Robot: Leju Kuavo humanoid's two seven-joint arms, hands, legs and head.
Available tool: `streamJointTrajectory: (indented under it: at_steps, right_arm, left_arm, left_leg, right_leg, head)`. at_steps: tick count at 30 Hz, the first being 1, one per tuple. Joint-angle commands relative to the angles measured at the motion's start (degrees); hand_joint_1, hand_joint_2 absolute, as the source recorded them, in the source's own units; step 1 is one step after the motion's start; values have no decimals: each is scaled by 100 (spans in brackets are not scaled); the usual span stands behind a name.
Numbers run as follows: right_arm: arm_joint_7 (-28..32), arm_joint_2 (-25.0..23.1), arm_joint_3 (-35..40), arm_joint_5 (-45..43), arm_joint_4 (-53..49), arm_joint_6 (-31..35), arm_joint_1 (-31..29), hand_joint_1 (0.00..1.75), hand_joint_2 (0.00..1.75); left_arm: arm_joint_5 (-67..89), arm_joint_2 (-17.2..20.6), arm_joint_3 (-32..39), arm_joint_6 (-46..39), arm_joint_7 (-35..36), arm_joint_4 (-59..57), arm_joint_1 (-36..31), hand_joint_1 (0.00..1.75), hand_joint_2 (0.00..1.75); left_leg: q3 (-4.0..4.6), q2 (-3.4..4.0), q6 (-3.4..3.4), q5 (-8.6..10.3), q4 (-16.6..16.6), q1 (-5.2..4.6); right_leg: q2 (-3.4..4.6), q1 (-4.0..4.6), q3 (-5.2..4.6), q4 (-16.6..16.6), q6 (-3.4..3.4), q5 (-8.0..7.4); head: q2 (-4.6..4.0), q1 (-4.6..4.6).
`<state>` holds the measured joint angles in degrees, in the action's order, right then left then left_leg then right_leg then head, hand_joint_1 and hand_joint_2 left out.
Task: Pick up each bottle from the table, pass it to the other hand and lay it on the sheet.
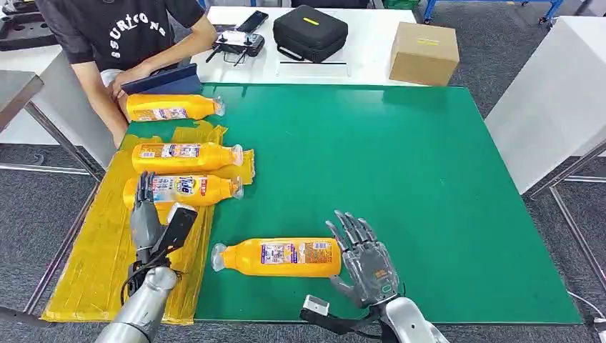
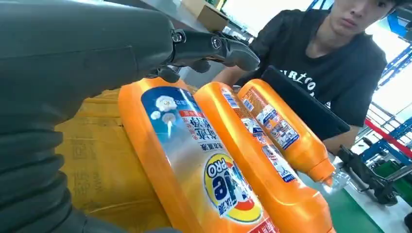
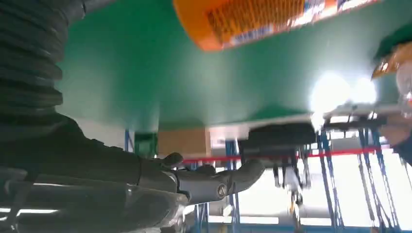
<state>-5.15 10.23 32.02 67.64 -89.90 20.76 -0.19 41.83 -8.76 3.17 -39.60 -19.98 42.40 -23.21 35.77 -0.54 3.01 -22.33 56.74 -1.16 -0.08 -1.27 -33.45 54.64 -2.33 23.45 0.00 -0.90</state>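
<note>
4 bottles lie flat; right hand hovers near the nearest bottle.

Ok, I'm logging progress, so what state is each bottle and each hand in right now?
Nearest sheet bottle: lying on yellow sheet, left hand over its base.
Middle bottle: lying on sheet.
Far bottle: lying by person.
Mat bottle: lying on green mat.
Right hand: open, beside its base.

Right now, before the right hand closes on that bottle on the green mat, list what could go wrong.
1. The bottle lies on its side on the green mat; the open right hand sits at its base end, so a nudge may roll it away.
2. The left hand hovers over the nearest bottle on the yellow sheet and could knock it.
</note>
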Motion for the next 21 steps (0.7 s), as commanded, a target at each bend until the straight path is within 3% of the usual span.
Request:
streamJointTrajectory:
  at_steps: [1, 9, 21]
  right_arm:
    - [325, -249, -33, -717, 509, -528, -347, 0, 175]
    - [616, -177, 279, -1437, 452, -1044, -463, 0, 175]
    - [529, -234, 393, -1352, 677, -1113, -713, 0, 175]
  left_arm:
    - [-73, 23, -244, 57, 83, -129, -147, 0, 175]
    - [-173, 22, -329, 39, 47, -297, -248, 0, 175]
    - [-176, -42, -403, 73, 48, -382, -322, 0, 175]
  left_leg:
    - [-16, 7, -18, -8, 0, 6]
    - [-33, 6, -31, -19, 4, 11]
    - [-20, 7, -20, -9, -1, 7]
  right_leg:
    - [5, 6, 16, -4, 12, 4]
    - [3, 11, 35, -3, 20, 14]
    - [5, 7, 21, -6, 13, 5]
  head:
    - [0, 0]
    - [0, 2]
    - [0, 2]
